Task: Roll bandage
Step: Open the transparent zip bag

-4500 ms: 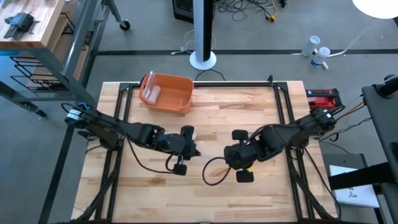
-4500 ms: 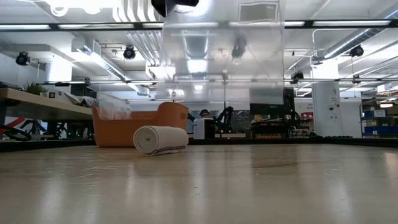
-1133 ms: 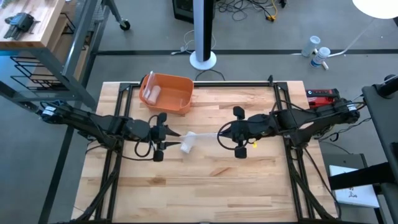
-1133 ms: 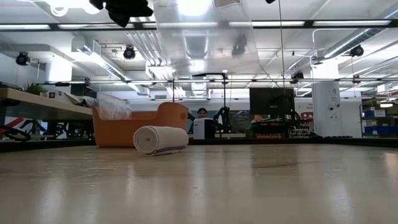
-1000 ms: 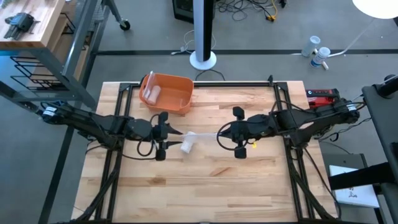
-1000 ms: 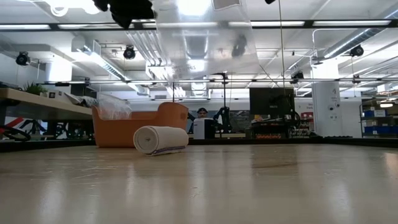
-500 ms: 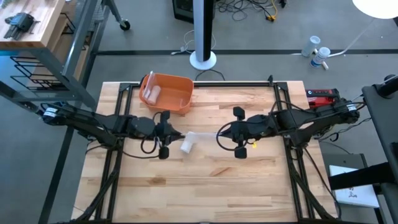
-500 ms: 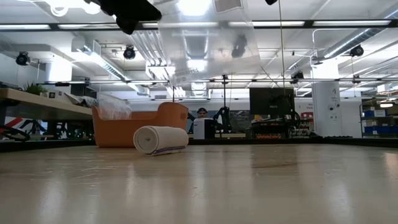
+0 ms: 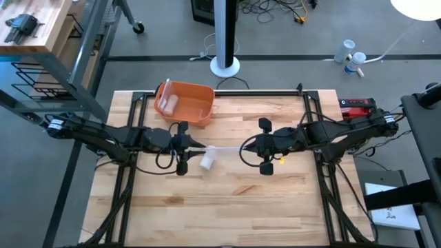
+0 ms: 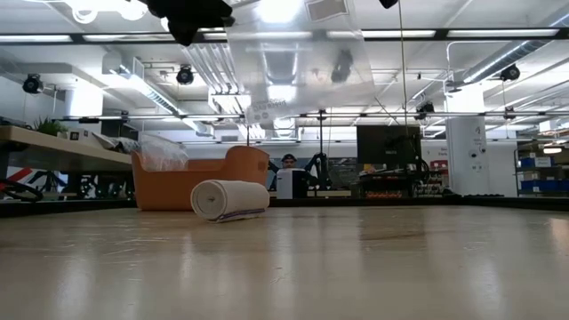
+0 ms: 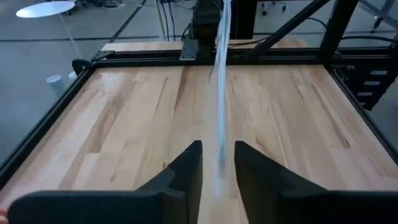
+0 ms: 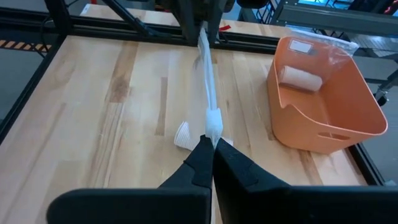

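Since half a second ago, our left gripper (image 9: pixel 185 146) has slid a tiny bit toward the middle of the pale wooden table (image 9: pixel 275 207); almost nothing else has changed.

On the left, our left gripper hangs above the table with its two dark fingers (image 11: pixel 186 168) a little apart. The clear plastic bag runs through that gap, so we are guiding it more than squeezing it.

Behind it sits the orange plastic tub (image 9: pixel 185 103) with a small roll inside. Under the bag lies the white rolled bandage (image 10: pixel 229 198), resting on the table near the tub.

On the right, our right gripper (image 9: pixel 249 147) is pinched closed on the other end of the bag, which stretches in the air between both arms.

We think the bag could slip out of the loose left fingers and drop. If we pull too hard, it could twist, or tug out of the right gripper.
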Controlling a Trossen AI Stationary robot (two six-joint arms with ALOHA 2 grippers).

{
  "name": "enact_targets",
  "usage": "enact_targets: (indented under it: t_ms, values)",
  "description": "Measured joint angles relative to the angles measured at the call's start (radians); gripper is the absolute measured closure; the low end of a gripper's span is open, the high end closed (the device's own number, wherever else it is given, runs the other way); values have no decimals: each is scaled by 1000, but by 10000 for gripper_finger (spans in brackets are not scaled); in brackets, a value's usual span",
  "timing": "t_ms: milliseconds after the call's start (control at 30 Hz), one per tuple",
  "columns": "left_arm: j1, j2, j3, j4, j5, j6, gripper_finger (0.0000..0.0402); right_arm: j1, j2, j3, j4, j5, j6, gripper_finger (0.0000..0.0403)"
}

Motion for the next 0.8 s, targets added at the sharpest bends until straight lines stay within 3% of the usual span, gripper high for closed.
enact_targets:
  t_ms: [200, 500, 567, 800]
  values:
    - [0, 0, 0, 0, 11, 32, 393, 0, 0, 0, -4, 0, 0, 403]
    - [2, 26, 1, -10, 64, 41, 400, 0, 9, -3, 3, -1, -26, 403]
    - [2, 36, 8, -26, 100, 74, 400, 0, 21, -4, 2, -41, -74, 403]
    - [1, 102, 87, -150, 183, 156, 401, -32, 107, -4, 5, -44, -95, 403]
